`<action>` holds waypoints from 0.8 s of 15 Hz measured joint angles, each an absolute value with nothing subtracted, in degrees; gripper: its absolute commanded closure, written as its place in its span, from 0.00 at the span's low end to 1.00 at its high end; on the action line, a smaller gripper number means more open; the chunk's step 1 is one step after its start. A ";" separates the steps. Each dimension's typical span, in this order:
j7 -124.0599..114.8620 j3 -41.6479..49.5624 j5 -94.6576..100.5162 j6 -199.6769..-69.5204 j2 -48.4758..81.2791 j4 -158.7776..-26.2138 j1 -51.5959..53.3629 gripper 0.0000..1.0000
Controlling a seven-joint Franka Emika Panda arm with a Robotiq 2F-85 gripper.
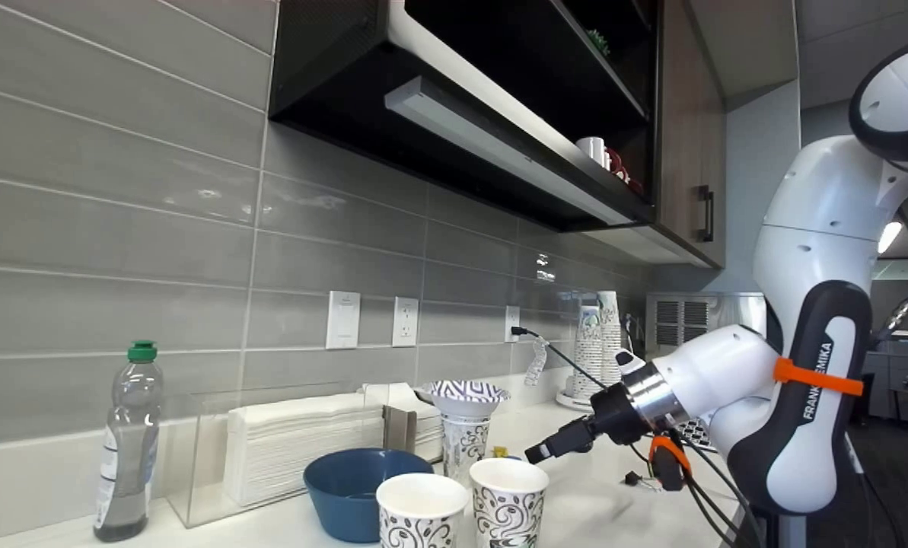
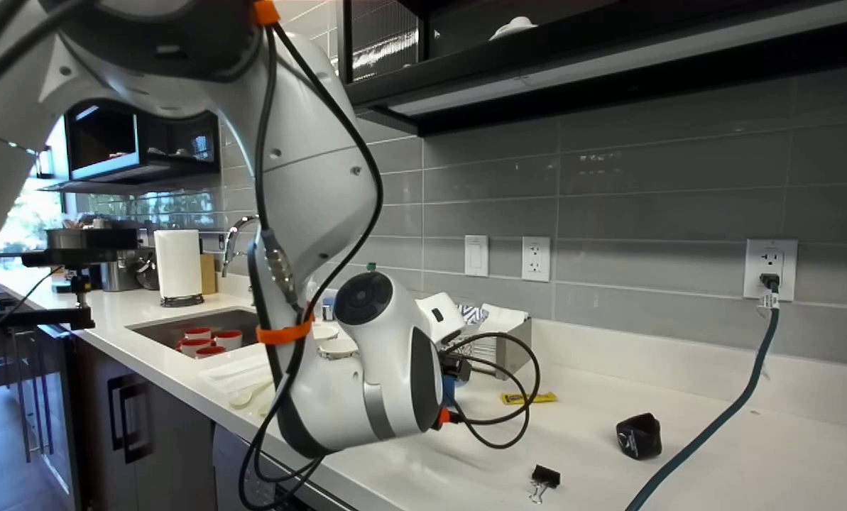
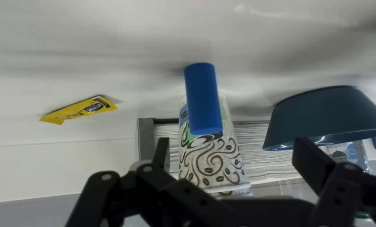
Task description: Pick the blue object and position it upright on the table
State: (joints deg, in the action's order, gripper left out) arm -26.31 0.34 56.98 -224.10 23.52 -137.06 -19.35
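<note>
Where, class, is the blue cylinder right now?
In the wrist view, the blue cylinder is near the middle, in front of a patterned cup, between the yellow packet on the picture's left and the bowl on its right.

Arm is bearing "FRANK" and "EMIKA" in an exterior view, orange strap crossing the lettering; yellow packet is carrying illegible print.
</note>
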 measured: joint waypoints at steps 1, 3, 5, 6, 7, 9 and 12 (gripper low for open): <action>-29.93 0.30 60.68 -222.35 21.59 -137.57 -19.87 0.00; -37.42 0.25 68.17 -219.70 17.89 -138.10 -20.82 0.00; -44.84 0.29 75.34 -218.27 14.53 -138.19 -21.60 0.00; -48.33 0.48 78.62 -217.50 12.98 -138.19 -21.79 0.00; -51.63 0.76 81.77 -216.99 11.51 -138.19 -21.87 0.00; -57.70 1.32 87.54 -216.47 8.82 -138.16 -21.94 0.00; -65.45 2.04 94.75 -216.14 5.21 -138.01 -21.94 0.00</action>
